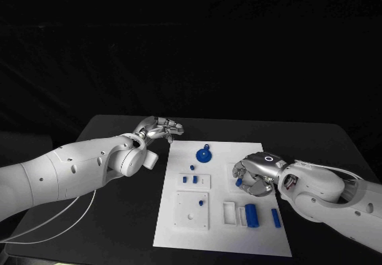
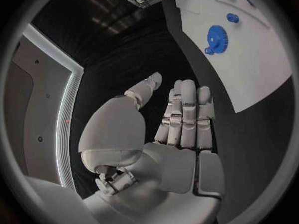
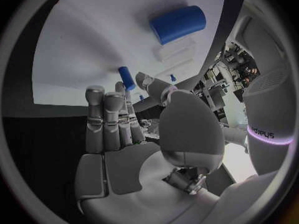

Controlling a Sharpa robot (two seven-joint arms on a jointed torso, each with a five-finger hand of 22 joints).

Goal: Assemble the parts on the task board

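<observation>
The white task board [image 1: 223,232] lies mid-table with blue parts on it: a gear [image 1: 203,155], small pegs [image 1: 189,179], a thick cylinder [image 1: 251,215] and a slim bar [image 1: 276,217]. My right hand [image 1: 255,174] hovers over the board's right side and pinches a small blue peg [image 1: 238,181] between thumb and fingertip. The right wrist view has that peg [image 3: 126,78] at the fingertips, with the cylinder [image 3: 178,24] beyond. My left hand [image 1: 160,130] is off the board at its far left corner, fingers extended, holding nothing. The gear [image 2: 216,37] lies to the right of the left hand [image 2: 177,129].
White insert blocks with holes and slots [image 1: 194,210] sit on the board's near half. The black table [image 1: 119,221] runs wide to the left of the board, crossed by my left arm [image 1: 72,171] and its cable.
</observation>
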